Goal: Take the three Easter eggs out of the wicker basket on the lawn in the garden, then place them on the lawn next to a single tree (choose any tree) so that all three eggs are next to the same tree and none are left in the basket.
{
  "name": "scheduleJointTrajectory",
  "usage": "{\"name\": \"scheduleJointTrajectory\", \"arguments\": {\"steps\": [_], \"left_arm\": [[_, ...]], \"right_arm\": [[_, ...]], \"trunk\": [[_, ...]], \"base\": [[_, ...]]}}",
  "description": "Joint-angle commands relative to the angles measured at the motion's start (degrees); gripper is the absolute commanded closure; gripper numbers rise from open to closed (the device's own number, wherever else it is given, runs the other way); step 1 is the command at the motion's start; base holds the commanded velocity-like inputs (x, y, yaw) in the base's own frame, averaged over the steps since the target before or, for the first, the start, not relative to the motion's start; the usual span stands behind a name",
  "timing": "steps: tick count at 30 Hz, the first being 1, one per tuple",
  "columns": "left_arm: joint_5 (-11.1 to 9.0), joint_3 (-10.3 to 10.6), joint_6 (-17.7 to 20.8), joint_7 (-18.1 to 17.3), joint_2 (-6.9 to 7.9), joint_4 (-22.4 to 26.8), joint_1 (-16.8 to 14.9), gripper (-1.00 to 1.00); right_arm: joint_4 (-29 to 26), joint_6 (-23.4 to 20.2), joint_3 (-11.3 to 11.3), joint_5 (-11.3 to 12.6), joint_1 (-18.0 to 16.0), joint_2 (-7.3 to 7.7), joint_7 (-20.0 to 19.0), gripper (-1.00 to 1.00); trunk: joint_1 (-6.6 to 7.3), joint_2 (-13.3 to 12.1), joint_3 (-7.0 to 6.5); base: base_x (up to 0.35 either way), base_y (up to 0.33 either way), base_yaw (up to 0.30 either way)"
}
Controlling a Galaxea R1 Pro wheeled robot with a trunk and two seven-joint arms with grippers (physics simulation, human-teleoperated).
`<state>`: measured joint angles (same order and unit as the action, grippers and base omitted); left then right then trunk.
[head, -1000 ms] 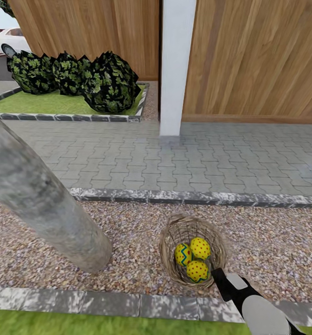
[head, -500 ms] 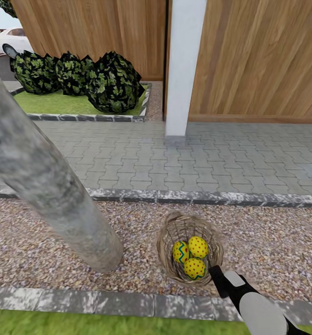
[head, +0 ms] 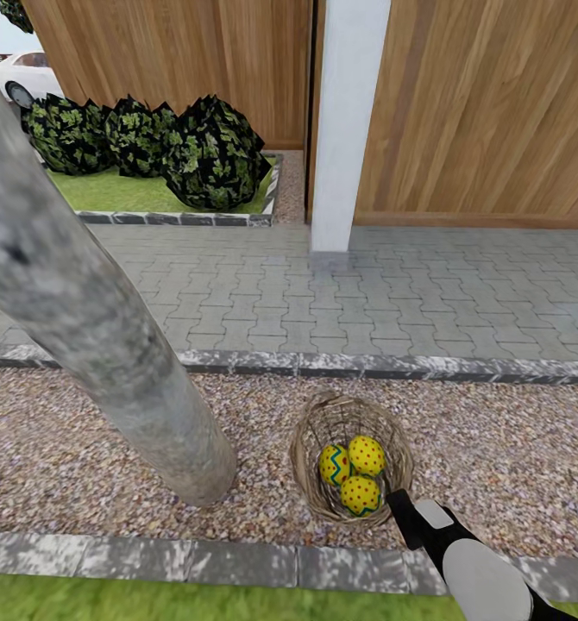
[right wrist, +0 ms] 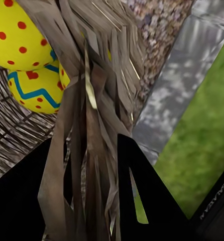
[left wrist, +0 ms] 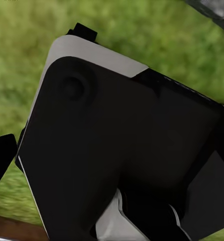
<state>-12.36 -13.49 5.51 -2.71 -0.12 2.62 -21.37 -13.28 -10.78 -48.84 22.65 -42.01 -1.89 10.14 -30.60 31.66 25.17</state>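
Head view of a garden edge. The wicker basket (head: 352,459) rests on a strip of pebble gravel (head: 513,457), not on grass, and holds the three Easter eggs (head: 352,473) clustered together and touching: one at the left with a blue-green zigzag, one at the far right, one nearest the camera. To the basket's left, well apart from it, a thick mottled-grey tree (head: 91,319) trunk rises from the gravel and leans left. A grey stone kerb (head: 194,561) bounds the gravel on the near side, with the lawn (head: 108,602) beyond it at the near edge. On the far side lie grey paving (head: 323,293), a white post (head: 348,121), a wooden fence (head: 487,112) and dark shrubs (head: 151,147). The right gripper (head: 403,511) meets the basket's near right rim; in the right wrist view the wicker wall (right wrist: 92,125) runs between its dark fingers (right wrist: 142,196), which pinch it. The left gripper's (left wrist: 122,165) spread cannot be told.
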Motion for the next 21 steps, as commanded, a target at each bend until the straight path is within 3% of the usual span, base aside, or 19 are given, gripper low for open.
{"name": "scheduleJointTrajectory", "arguments": {"steps": [1,21], "left_arm": [[-0.48,-0.18,0.37,-0.13,-0.01,0.13,0.01,-1.0],[-0.46,-0.17,0.37,-0.12,0.07,0.19,0.01,-1.0]], "right_arm": [[-0.25,-0.3,0.15,0.73,0.0,-0.04,0.38,1.0],[-0.25,-0.04,0.15,0.67,0.0,-0.29,-0.28,1.0]], "trunk": [[-0.24,0.49,0.25],[-4.63,8.51,3.84]], "base": [[0.0,0.0,0.0],[0.0,0.0,0.0]]}}
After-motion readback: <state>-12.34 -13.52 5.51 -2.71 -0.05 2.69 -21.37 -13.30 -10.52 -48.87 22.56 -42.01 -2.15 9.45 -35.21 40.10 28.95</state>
